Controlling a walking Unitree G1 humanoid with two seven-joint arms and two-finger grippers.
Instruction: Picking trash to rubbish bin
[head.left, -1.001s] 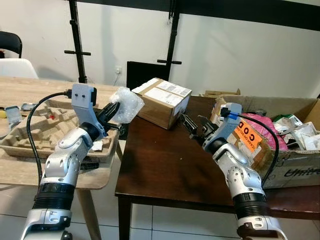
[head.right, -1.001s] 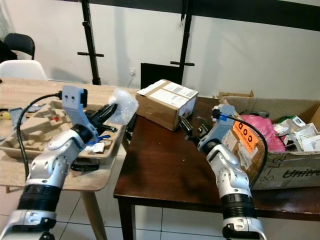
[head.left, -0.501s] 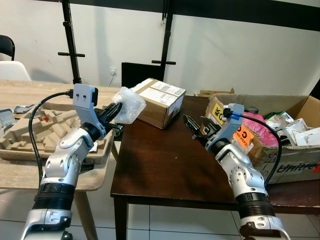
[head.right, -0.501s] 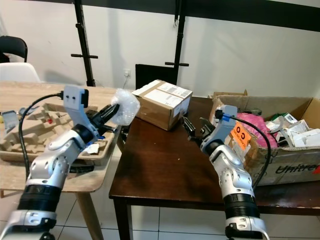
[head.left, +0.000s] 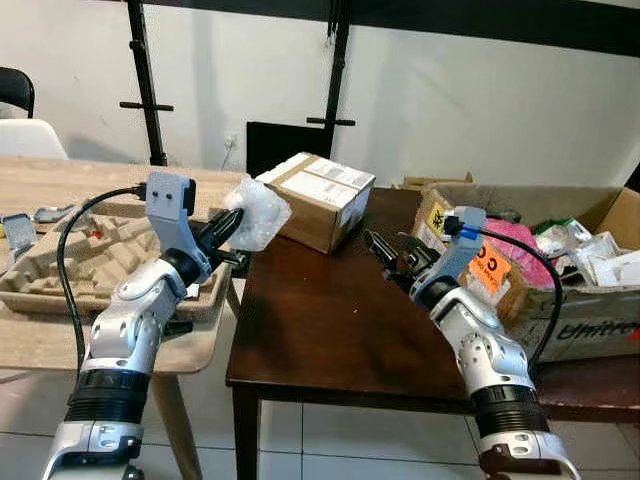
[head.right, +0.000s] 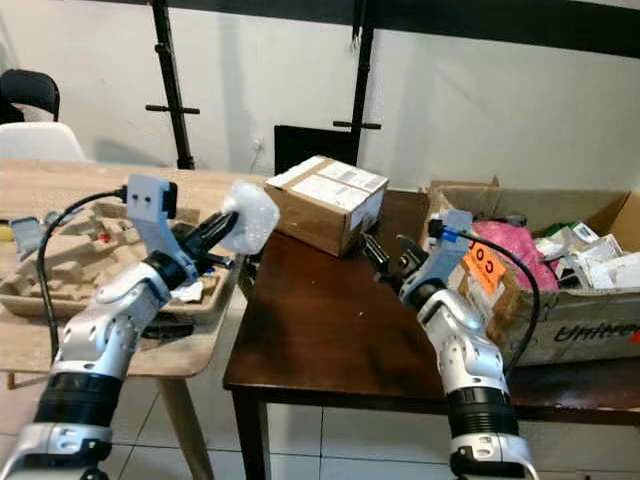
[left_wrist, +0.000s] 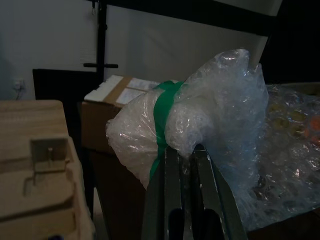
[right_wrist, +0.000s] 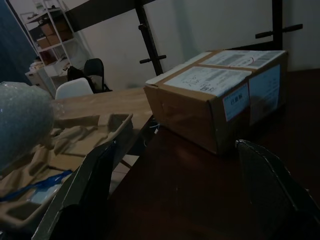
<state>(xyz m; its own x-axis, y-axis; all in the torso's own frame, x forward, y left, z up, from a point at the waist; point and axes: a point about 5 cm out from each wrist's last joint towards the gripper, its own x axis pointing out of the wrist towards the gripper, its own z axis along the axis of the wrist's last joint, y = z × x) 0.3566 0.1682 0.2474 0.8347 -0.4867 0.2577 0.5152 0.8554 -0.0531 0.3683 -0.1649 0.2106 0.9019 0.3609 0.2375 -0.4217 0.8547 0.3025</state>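
The bubble-wrap wad (head.left: 256, 212) was pinched between the closed fingers of the left gripper (head.left: 226, 226), held over the gap between the tables, looked feather-light and squishy, while the right gripper (head.left: 384, 256) was spread wide, empty.

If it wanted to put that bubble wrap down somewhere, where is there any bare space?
The dark table is bare in front of the sealed cardboard box, between the two arms. Its right side is crowded by the open carton of rubbish. On the light wooden table, the pulp tray takes most room. The left gripper holds the bubble wrap; the right gripper is open.
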